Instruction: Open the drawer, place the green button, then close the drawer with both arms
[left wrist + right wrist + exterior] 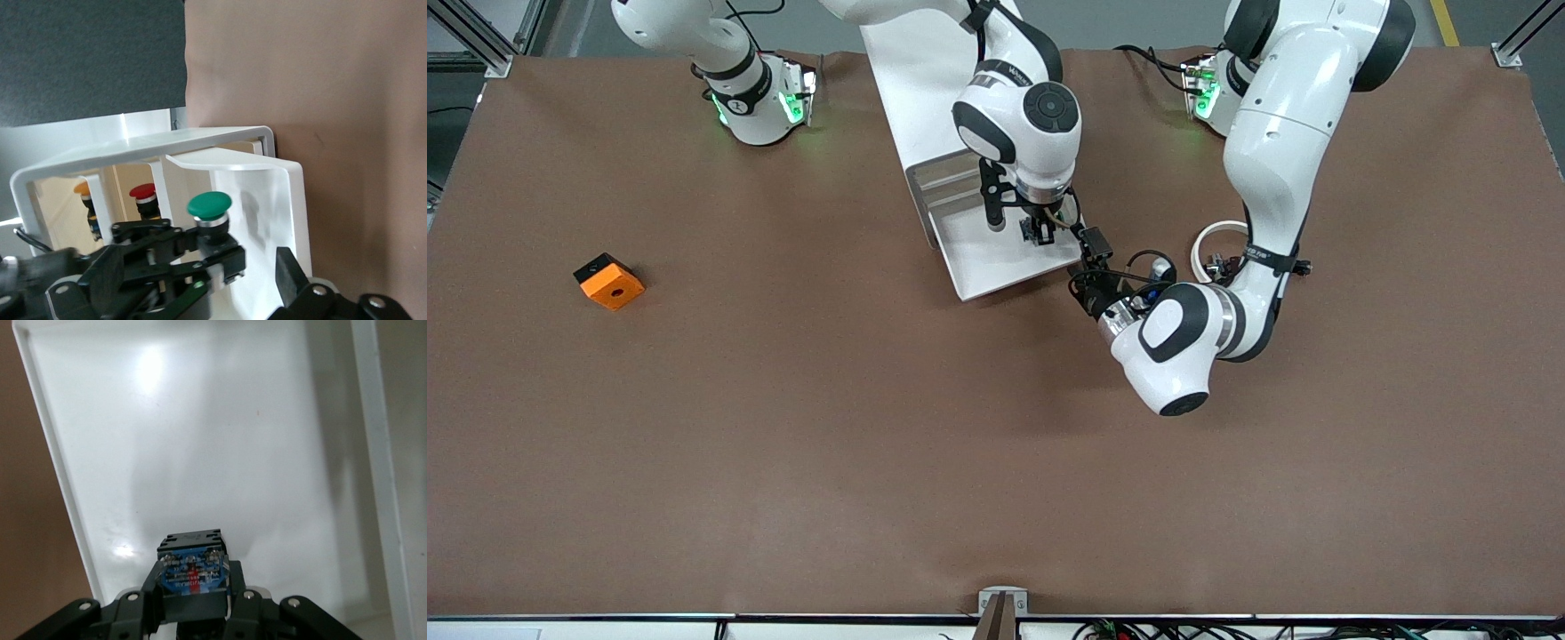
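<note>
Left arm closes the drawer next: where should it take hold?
Probably the drawer's curled front lip, approached from in front with the open left gripper: it juts out as a thin edge to straddle. Right gripper holds the button.

No legible txt anywhere; tiny print on button's [192, 570] blue underside unreadable.

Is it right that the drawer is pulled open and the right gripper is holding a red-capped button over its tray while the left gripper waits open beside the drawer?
Not quite: the button in the right gripper has a green cap, not red, as the left wrist view shows. The rest holds: the drawer is pulled open, the button is held over its tray, and the left gripper waits open beside the drawer.
</note>
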Controlling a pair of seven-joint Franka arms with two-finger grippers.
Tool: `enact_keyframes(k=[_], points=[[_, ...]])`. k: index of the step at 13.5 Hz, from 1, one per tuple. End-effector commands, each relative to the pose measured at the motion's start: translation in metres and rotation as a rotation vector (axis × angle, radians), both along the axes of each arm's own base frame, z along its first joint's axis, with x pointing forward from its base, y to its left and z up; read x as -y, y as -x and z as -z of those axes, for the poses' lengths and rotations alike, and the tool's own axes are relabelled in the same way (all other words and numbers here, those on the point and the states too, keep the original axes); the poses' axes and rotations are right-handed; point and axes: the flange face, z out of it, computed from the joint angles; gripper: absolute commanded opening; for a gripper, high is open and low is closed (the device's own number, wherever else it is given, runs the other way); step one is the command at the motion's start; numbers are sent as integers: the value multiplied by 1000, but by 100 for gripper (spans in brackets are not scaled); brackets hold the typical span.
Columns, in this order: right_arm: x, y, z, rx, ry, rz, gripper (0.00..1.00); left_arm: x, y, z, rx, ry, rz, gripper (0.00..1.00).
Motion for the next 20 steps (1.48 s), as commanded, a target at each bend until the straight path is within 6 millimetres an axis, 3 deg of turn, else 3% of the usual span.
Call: enact_keyframes(k=[1, 6, 9, 10, 11, 14, 18, 20], points=[[-9, 3, 4, 19, 5, 10, 0, -19, -5, -20, 49, 25, 36, 100], [-8, 3, 16, 9, 20, 11, 0, -47, -18, -48, 194, 133, 154, 100], [-8, 3, 25, 4, 31, 6, 0, -63, -14, -57, 275, 210, 294, 100], [-8, 3, 26, 4, 33, 1, 54, -75, -13, -60, 299, 225, 330, 100], [-7, 3, 25, 6, 32, 2, 100, -84, -11, -61, 317, 252, 371, 100], [-7, -18, -5, 32, 0, -26, 100, -105, -5, -71, 395, 362, 504, 100], [29, -74, -49, -43, 36, -205, 100, -137, -6, -75, 509, 463, 656, 100], [56, -103, -58, -64, 35, -352, 100, -153, -1, -78, 568, 522, 735, 100]])
